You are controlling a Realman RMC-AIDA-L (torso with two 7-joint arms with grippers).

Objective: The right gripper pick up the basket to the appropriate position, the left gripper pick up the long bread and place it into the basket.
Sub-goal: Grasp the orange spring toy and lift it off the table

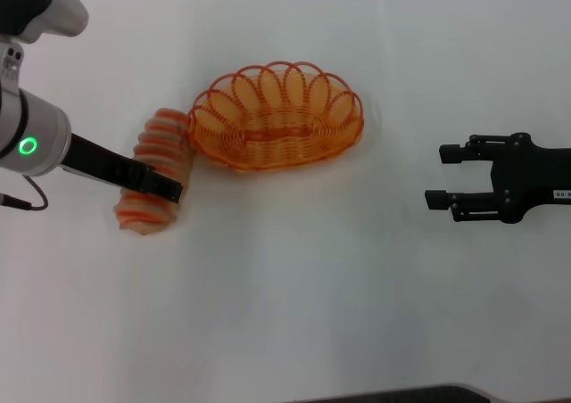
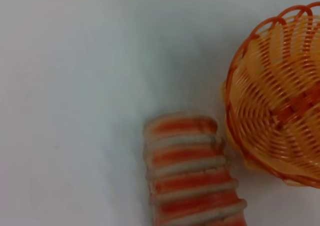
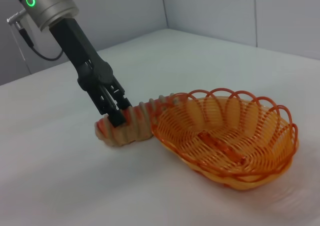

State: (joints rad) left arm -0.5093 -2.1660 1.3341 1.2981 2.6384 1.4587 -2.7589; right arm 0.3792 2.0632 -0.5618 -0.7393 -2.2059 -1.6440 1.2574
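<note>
Left gripper [image 1: 169, 189] down on the long bread [image 1: 156, 173]

Its jaws are open at the bread, which lies on the white worktop [image 1: 294, 287] touching the basket [image 1: 277, 118]. The right gripper [image 1: 443, 176] waits well apart, jaws released.

Basket [image 1: 277, 118] crowds the bread's [image 1: 156, 171] far end; open table [image 1: 312, 287] elsewhere.

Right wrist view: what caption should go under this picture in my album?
Left claw reaches down onto the striped long bread lying beside the empty orange basket on a white table.
</note>
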